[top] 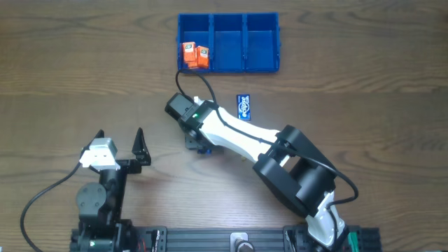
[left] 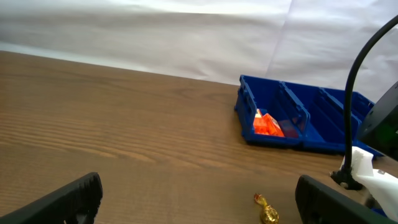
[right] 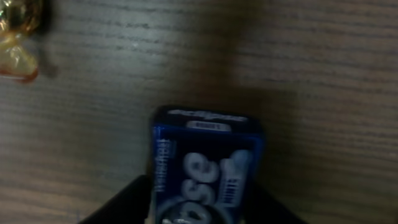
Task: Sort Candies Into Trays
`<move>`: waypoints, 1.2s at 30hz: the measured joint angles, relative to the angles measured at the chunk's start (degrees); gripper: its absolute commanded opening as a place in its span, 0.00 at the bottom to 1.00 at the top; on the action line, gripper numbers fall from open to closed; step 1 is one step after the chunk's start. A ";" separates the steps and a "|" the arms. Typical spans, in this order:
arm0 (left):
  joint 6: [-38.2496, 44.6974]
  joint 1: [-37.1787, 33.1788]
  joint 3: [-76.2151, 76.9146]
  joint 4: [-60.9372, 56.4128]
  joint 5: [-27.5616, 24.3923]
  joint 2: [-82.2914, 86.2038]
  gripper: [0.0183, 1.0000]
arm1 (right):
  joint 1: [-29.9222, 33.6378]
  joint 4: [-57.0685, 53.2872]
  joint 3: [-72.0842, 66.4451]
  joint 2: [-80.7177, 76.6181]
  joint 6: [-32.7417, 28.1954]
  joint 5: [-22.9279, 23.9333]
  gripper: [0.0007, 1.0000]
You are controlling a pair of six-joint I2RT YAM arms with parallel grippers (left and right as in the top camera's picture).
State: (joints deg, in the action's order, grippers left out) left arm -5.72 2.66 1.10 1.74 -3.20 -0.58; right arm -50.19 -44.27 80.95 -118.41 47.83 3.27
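Note:
A blue tray (top: 228,65) with three compartments stands at the far side of the table. Two orange candies (top: 194,55) lie in its left compartment and show as orange candies (left: 267,123) in the left wrist view. My right gripper (top: 198,144) sits low over the table's middle, shut on a blue candy packet (right: 205,165) held between its fingers (right: 127,199). A gold-wrapped candy (right: 15,34) lies on the wood close beside it, the same gold candy (left: 266,210) that lies ahead of my left gripper. Another blue packet (top: 243,106) lies below the tray. My left gripper (top: 120,142) stands open near its base.
The right arm's white link (top: 238,136) and black cable (top: 183,80) stretch across the middle, between the tray and the arm bases. Bare wood lies to the left and right of the tray (left: 298,121).

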 measured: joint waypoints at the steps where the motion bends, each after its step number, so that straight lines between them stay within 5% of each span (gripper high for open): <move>1: 0.02 0.00 0.00 0.00 0.00 0.00 1.00 | -0.09 0.00 0.02 0.02 0.04 0.15 0.31; 17: 0.02 0.00 0.00 0.00 0.00 0.00 1.00 | 0.63 -5.75 3.91 0.09 -1.11 5.25 0.24; 27: 0.02 0.00 0.00 0.02 0.00 0.00 1.00 | 12.39 -14.25 29.18 2.19 -12.74 10.25 0.24; 36: 0.02 0.00 0.00 0.02 0.00 0.00 1.00 | 21.86 1.60 32.50 2.19 -22.97 11.74 0.27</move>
State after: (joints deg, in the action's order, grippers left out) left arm -5.69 2.66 1.10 1.76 -3.20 -0.58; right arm -28.34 -42.68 113.45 -116.22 24.86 15.00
